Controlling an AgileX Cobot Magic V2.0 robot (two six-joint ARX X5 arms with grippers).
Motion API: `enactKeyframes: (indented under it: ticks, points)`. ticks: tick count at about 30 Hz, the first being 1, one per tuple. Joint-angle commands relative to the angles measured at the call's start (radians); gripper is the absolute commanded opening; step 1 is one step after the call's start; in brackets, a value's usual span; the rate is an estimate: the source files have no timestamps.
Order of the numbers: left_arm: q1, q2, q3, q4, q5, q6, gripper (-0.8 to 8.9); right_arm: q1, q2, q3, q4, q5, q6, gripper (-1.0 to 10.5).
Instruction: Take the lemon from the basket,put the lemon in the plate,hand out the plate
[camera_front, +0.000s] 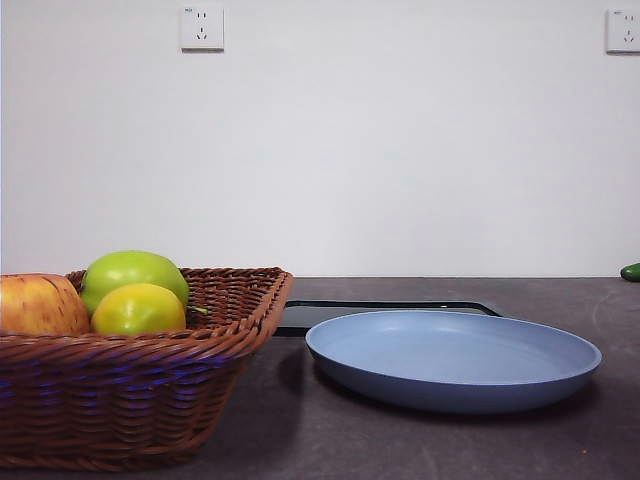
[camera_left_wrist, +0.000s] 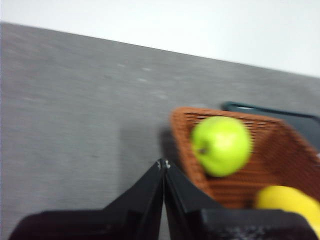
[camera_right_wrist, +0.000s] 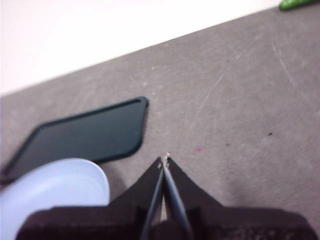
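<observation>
The lemon (camera_front: 138, 309), small and yellow-green, lies in the brown wicker basket (camera_front: 230, 335) at the front left, in front of a larger green apple (camera_front: 133, 271). The left wrist view shows the lemon (camera_left_wrist: 289, 201) and the green apple (camera_left_wrist: 221, 145) inside the basket (camera_left_wrist: 280, 155). The light blue plate (camera_front: 452, 357) rests empty on the dark table to the right of the basket; its edge shows in the right wrist view (camera_right_wrist: 55, 187). My left gripper (camera_left_wrist: 163, 165) is shut and empty, high beside the basket. My right gripper (camera_right_wrist: 164, 161) is shut and empty, above the table beside the plate.
A red-yellow apple (camera_front: 38, 304) lies at the basket's left end. A flat black tray (camera_front: 390, 310) lies behind the plate, also in the right wrist view (camera_right_wrist: 85, 135). A green object (camera_front: 630, 271) lies at the far right edge of the table.
</observation>
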Motion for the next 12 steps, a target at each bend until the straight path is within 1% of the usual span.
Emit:
enactKeyframes:
  ticks: [1, 3, 4, 7, 8, 12]
  points:
    - [0.004, -0.003, -0.006, 0.032, 0.045, -0.063, 0.08, 0.002, -0.002, -0.003, 0.015, 0.001, 0.150, 0.0]
    - [0.004, -0.003, -0.005, 0.052, 0.072, -0.094, 0.08, 0.002, -0.002, -0.003, 0.015, -0.019, 0.196, 0.0]
    - [0.004, -0.003, -0.005, 0.064, 0.077, -0.109, 0.08, 0.002, -0.002, -0.003, 0.015, -0.035, 0.206, 0.0]
    - [0.004, -0.003, -0.002, 0.098, 0.134, -0.147, 0.07, 0.002, -0.002, 0.010, 0.013, -0.089, 0.230, 0.0]
    - [0.004, -0.002, 0.006, 0.093, 0.147, -0.161, 0.07, 0.002, -0.002, 0.021, 0.007, -0.108, 0.236, 0.0]
    - [0.004, 0.013, 0.073, 0.005, 0.143, -0.163, 0.07, 0.002, 0.000, 0.106, -0.081, -0.109, 0.240, 0.0]
